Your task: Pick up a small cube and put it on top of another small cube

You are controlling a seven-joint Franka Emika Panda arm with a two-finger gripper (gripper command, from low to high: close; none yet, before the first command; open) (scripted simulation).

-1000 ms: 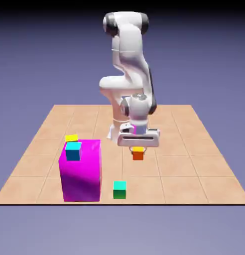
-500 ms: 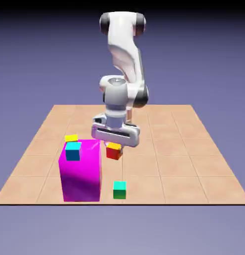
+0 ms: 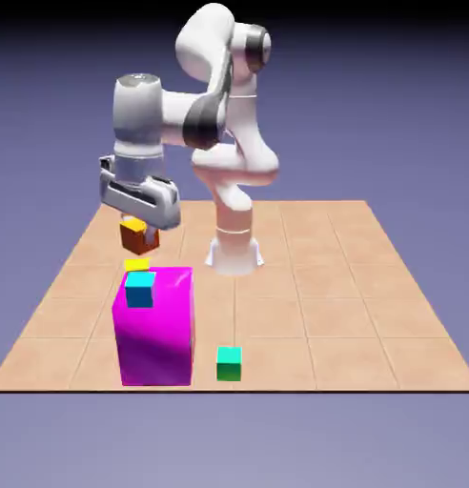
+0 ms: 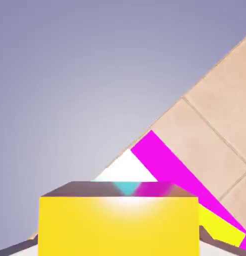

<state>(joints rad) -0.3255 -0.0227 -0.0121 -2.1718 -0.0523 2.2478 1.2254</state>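
My gripper (image 3: 135, 227) is shut on a small cube (image 3: 133, 232) with a yellow top and orange sides, held in the air at the exterior view's left. Just below it, a second small cube (image 3: 136, 265) with a yellow top rests on top of the magenta block (image 3: 157, 329), at its back; the two are apart. In the hand view the held cube (image 4: 118, 225) fills the bottom and hides the fingertips. Past it run a strip of the magenta block (image 4: 180, 177) and a corner of the other small cube (image 4: 221, 229).
A blue cube with a cyan top (image 3: 139, 289) shows against the magenta block's upper left corner. A green cube with a teal top (image 3: 229, 363) lies near the table's front edge. The robot's base (image 3: 234, 250) stands at the tiled table's (image 3: 372, 315) middle back.
The arm has swung from the table's middle to the exterior view's left and risen, carrying the small cube with it. The cube now hangs above the other small cube.
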